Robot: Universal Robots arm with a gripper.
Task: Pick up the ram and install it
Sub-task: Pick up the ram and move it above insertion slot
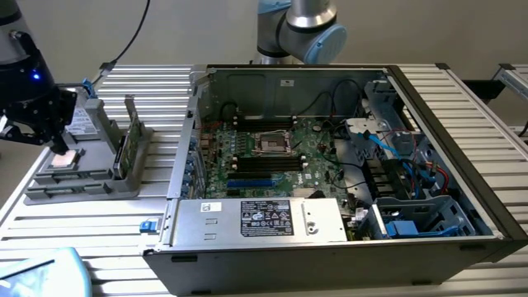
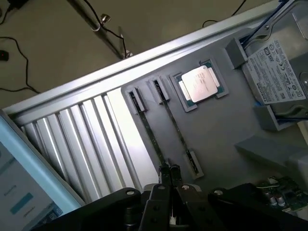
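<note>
A slatted metal counter (image 1: 99, 216) is recorded, carrying an open computer case (image 1: 330, 266) with its motherboard (image 1: 313, 145) exposed. At the exterior view's left of the case, a grey holder (image 1: 66, 185) is noted on the counter. The black claw (image 1: 59, 148) is observed over the holder's left part, its fingers pressed together with nothing gripped between them. The ram (image 1: 130, 127) is found in the holder, in front of the claw in the exterior view: a long, thin, dark-green board stood upright on its long edge in a slot. In the wrist view it is seen edge-on as a narrow dark strip (image 2: 175, 127), one end close to the claw tips (image 2: 169, 171); contact cannot be confirmed. A square silver processor (image 1: 64, 159) is seated in the holder beneath the claw.
</note>
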